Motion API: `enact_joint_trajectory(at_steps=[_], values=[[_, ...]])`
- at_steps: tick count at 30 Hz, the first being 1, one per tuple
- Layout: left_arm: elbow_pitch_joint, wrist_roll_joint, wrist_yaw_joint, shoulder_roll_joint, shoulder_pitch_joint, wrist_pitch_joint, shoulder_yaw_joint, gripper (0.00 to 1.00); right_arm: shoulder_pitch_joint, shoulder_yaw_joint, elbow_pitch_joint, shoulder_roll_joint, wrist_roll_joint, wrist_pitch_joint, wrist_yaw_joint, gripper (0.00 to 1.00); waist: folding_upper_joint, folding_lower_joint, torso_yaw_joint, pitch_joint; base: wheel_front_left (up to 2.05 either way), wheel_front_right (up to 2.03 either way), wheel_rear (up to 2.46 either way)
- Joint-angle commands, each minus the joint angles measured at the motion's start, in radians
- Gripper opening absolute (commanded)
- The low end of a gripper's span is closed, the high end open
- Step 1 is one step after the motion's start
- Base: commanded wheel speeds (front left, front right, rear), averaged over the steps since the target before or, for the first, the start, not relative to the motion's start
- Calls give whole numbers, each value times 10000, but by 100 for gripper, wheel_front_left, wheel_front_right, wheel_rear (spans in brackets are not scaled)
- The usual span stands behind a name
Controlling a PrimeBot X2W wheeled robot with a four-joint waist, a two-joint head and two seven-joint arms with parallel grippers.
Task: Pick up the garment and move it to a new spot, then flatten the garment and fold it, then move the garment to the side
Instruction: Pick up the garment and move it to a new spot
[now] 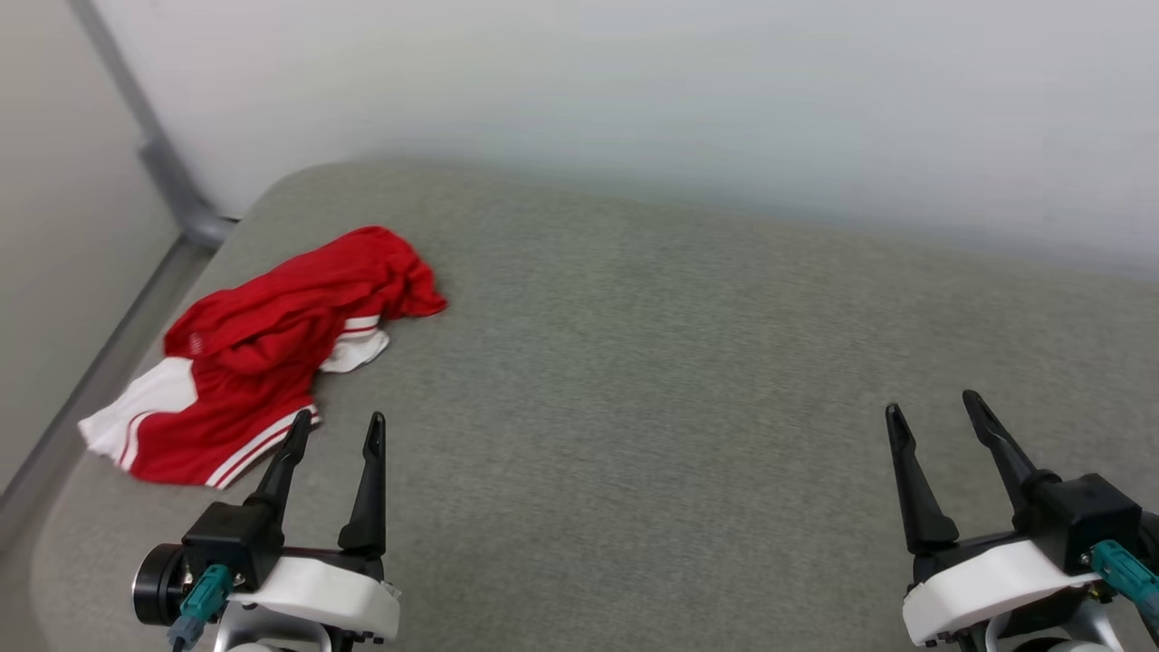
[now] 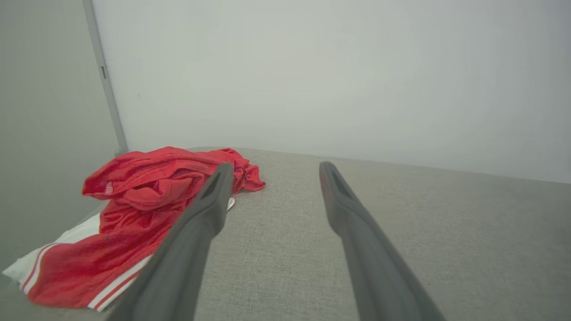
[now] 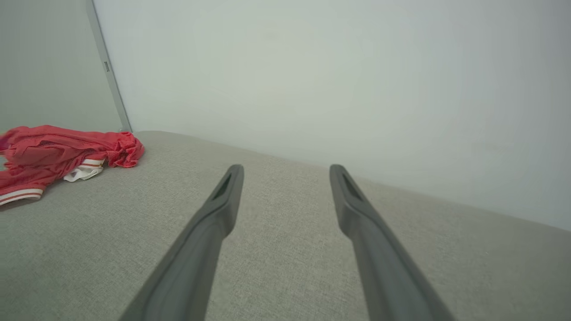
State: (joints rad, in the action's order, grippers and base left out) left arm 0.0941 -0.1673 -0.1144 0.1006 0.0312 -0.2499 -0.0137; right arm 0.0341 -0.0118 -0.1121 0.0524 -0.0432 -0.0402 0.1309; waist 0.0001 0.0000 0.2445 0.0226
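Observation:
The garment (image 1: 263, 353) is a red jersey with white sleeves and striped trim, lying crumpled at the far left of the grey padded surface (image 1: 652, 380). Its numbers are hidden in the folds. My left gripper (image 1: 338, 422) hovers open just in front of the garment's near hem, nothing between its fingers. In the left wrist view the garment (image 2: 134, 214) lies left of the open left gripper (image 2: 273, 166). My right gripper (image 1: 933, 403) is open at the lower right, far from the cloth. The right wrist view has the garment (image 3: 58, 154) at its far left and the right gripper (image 3: 285, 166) open.
A pale wall (image 1: 634, 100) runs along the back of the padded surface. At the left a grey metal post (image 1: 154, 154) and rail border the surface's edge, close to the garment. The wide stretch of grey padding between the two grippers is bare.

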Motion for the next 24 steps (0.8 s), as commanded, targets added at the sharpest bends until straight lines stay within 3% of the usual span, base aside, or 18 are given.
enact_joint_trajectory(at_steps=[1, 11, 24], values=[[1, 171, -31, -23, 83, -88, 81, 100, -114, 44, -63, -24, 208, -49, -3, 100, -1, 0, 556, 20, 0, 0, 0], [73, 196, -119, -217, 81, -161, 373, 100, -296, 192, 10, -25, -56, -177, -5, 100, -1, 0, 1881, 67, 0, 0, 0], [220, 73, -157, -315, 39, -157, 546, 100, -398, 215, 74, -25, -165, -231, -5, 100, -1, 0, 2321, 92, 0, 0, 0]])
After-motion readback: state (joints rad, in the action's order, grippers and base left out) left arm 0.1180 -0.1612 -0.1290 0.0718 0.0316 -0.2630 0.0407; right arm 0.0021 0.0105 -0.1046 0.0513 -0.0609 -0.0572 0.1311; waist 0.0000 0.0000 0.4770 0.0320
